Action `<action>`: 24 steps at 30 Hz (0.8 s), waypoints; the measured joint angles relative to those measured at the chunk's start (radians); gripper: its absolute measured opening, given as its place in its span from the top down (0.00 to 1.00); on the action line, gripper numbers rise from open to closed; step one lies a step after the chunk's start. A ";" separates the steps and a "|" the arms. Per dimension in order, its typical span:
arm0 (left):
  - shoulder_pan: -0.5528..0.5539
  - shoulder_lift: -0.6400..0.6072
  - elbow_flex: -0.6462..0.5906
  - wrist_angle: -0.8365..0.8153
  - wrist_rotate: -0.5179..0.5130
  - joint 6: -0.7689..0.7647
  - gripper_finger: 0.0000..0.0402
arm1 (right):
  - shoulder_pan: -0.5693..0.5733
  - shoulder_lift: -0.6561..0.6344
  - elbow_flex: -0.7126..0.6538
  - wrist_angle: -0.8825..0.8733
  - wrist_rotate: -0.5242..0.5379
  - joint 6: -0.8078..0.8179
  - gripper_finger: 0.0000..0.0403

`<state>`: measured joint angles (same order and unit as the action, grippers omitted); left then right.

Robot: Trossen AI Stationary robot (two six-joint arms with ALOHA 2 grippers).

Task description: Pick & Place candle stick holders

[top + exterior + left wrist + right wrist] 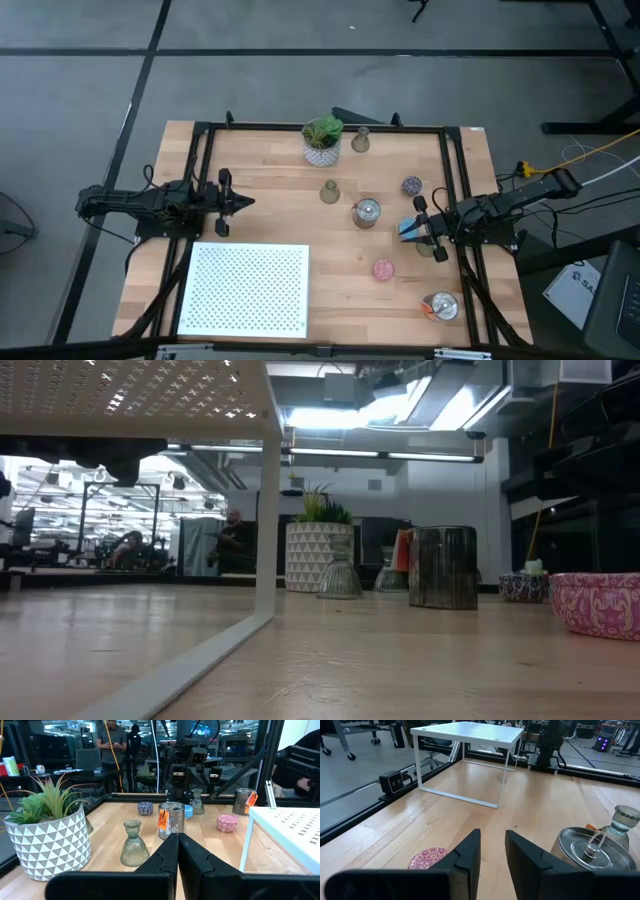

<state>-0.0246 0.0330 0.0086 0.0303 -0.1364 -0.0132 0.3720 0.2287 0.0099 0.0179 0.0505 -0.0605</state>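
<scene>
Eight small round holders stand on the wooden table [260,215]. There are two silver ones [367,212] [440,306] and a pink one [383,268]. There is also a speckled purple one [411,186] and a blue one [406,231]. Three are olive-grey [330,192] [361,140] [432,248]. My right gripper [414,229] is open [492,847], its fingertips over the blue holder, which its wrist view does not show. My left gripper [240,201] is shut and empty [177,852] at the table's left. My right gripper stands at the blue holder [188,811], coming level from the table's right side. The gripper itself hides the place, so I cannot tell whether the fingers touch the holder.
A green plant in a white pot [322,142] stands at the far edge. A white perforated shelf [250,290] stands on thin legs [265,510] at the near left. A black frame [200,160] runs along the table's edges. People show in the room behind [111,740].
</scene>
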 joint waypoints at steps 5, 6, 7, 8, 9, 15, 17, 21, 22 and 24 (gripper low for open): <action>0.000 0.000 0.000 0.000 0.000 0.000 0.99 | 0.000 0.000 0.000 0.000 0.000 0.000 0.77; 0.000 0.000 0.000 0.000 0.000 0.000 0.99 | 0.000 0.000 0.000 0.000 0.000 0.000 0.77; 0.000 0.000 0.000 0.000 0.000 0.000 0.99 | 0.000 0.000 0.000 0.000 0.000 0.000 0.77; 0.000 0.000 0.000 0.000 0.000 0.000 0.99 | 0.000 0.000 0.000 0.000 0.000 0.000 0.77; 0.000 0.000 0.000 0.000 0.000 0.000 0.99 | 0.000 0.000 0.000 0.000 0.000 0.000 0.77; 0.000 0.000 0.000 0.000 0.000 0.000 0.99 | 0.000 0.000 0.000 0.000 0.000 0.000 0.77; 0.000 0.000 0.000 0.000 0.000 0.000 0.99 | 0.009 0.000 0.000 0.000 0.000 0.000 0.77; 0.000 0.000 0.000 0.000 0.000 0.000 0.99 | 0.052 0.000 0.000 0.000 -0.003 0.000 0.77; 0.000 0.000 0.000 0.000 0.000 0.000 0.99 | 0.065 0.000 0.000 0.000 -0.012 0.003 0.77; 0.000 0.000 0.000 0.000 0.000 0.000 0.99 | 0.086 0.000 0.000 0.001 -0.058 0.036 0.77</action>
<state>-0.0242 0.0328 0.0084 0.0303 -0.1364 -0.0132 0.4577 0.2287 0.0101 0.0184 -0.0074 -0.0248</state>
